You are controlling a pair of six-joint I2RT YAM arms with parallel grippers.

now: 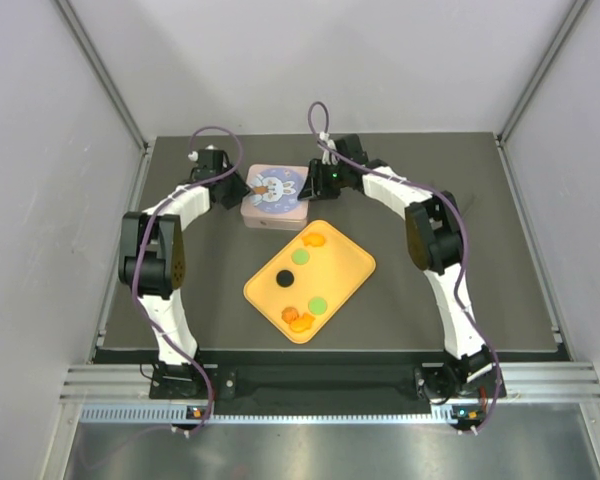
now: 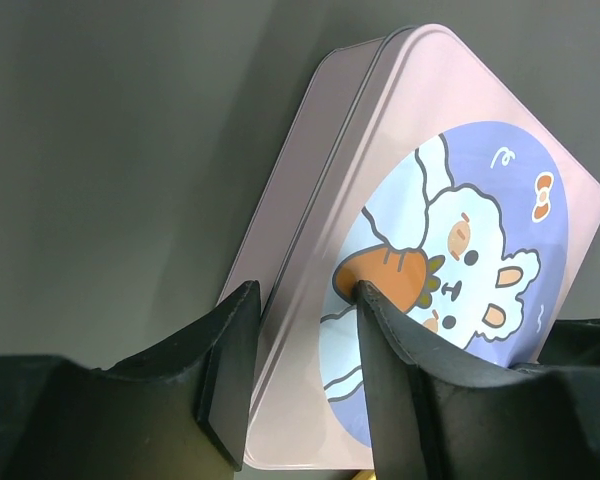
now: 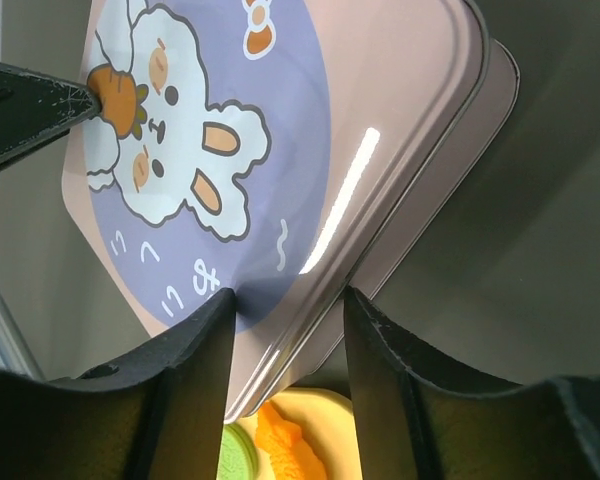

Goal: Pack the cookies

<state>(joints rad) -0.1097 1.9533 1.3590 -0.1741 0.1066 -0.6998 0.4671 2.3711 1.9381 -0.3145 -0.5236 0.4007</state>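
Note:
The cookies lie on a yellow tray [image 1: 355, 262]: an orange one [image 1: 314, 240], a green one [image 1: 300, 256], a black one [image 1: 281, 279], another green [image 1: 318, 304] and an orange cluster [image 1: 298, 319]. Behind the tray sits a closed pink tin [image 1: 273, 196] with a bunny lid. My left gripper [image 2: 307, 290] is opening around the tin's [image 2: 450, 120] left edge, one finger on the side wall and one on the lid. At the opposite edge of the tin [image 3: 380, 90], my right gripper [image 3: 287, 295] is opening the same way. A green cookie [image 3: 238, 455] and an orange one [image 3: 290, 445] show below it.
The dark table mat [image 1: 460, 200] is walled in by grey panels on the left, right and back. The tray's far corner [image 3: 330, 405] lies just beside the tin under my right gripper. A fingertip [image 3: 30, 105] of my left gripper shows in the right wrist view.

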